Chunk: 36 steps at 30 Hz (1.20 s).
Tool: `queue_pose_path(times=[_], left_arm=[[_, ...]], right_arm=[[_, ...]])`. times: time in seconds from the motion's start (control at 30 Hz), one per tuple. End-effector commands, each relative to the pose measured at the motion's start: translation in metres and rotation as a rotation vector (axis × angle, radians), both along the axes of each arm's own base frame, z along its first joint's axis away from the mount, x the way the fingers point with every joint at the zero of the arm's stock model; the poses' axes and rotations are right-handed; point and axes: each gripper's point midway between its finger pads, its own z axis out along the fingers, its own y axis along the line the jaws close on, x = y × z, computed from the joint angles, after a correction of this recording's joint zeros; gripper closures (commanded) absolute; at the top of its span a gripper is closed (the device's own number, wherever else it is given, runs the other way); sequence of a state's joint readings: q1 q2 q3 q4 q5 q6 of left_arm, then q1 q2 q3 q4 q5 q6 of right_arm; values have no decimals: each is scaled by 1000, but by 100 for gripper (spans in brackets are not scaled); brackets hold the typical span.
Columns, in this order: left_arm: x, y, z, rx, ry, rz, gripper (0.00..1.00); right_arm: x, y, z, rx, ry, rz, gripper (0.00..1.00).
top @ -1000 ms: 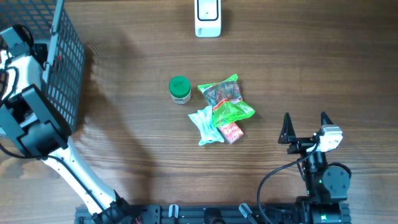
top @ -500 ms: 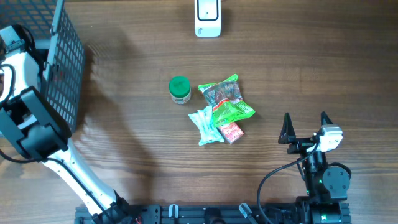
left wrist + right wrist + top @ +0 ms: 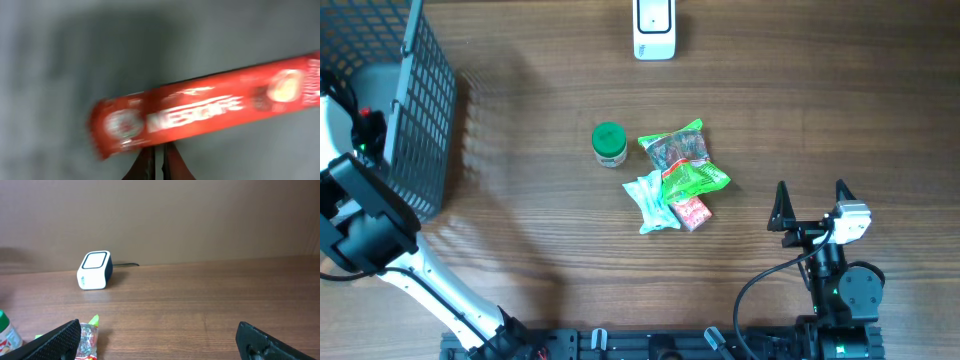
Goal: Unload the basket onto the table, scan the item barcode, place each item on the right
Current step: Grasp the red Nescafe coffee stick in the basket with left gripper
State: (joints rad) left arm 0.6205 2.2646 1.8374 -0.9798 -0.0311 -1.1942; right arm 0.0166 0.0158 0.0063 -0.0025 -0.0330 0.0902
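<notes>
Left arm (image 3: 365, 215) has slid toward near table edge since earlier frame, beside basket (image 3: 425, 110). Left gripper (image 3: 158, 159) pinched narrow, tips at lower edge of blurred red sachet (image 3: 200, 112); we cannot tell if held. Right gripper (image 3: 810, 188) spread wide, empty, near pile (image 3: 675, 175). We judge: clear basket wall slowly, then present barcode flat toward scanner (image 3: 654, 28).

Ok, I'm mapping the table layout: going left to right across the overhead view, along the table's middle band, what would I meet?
Wire basket → green-capped jar → pile of snack packets → right claw.
</notes>
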Motion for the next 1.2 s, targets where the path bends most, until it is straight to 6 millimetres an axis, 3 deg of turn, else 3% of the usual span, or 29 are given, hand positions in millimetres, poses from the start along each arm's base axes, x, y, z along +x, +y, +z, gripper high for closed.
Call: queue_pose_path(times=[0.0,0.2,0.33,0.5,0.67,0.83,1.07,1.17], left_arm=[[14,-13,-20,-59,-64,-285,96],[53,-20,-12,41,-152,-519,96],[75,2,-2,200,-176,-499,96],[81,24,8,356,-129,-443,91],[63,36,7,395,-42,-333,95],[49,31,1,360,9,-314,95],[-13,24,-10,271,178,-6,96],[-26,20,-13,222,202,43,96]], right_arm=[[0,2,0,15,0,11,0],[0,2,0,15,0,10,0],[0,2,0,15,0,10,0],[0,2,0,15,0,11,0],[0,2,0,14,0,11,0],[0,2,0,15,0,11,0],[0,2,0,15,0,10,0],[0,2,0,15,0,10,0]])
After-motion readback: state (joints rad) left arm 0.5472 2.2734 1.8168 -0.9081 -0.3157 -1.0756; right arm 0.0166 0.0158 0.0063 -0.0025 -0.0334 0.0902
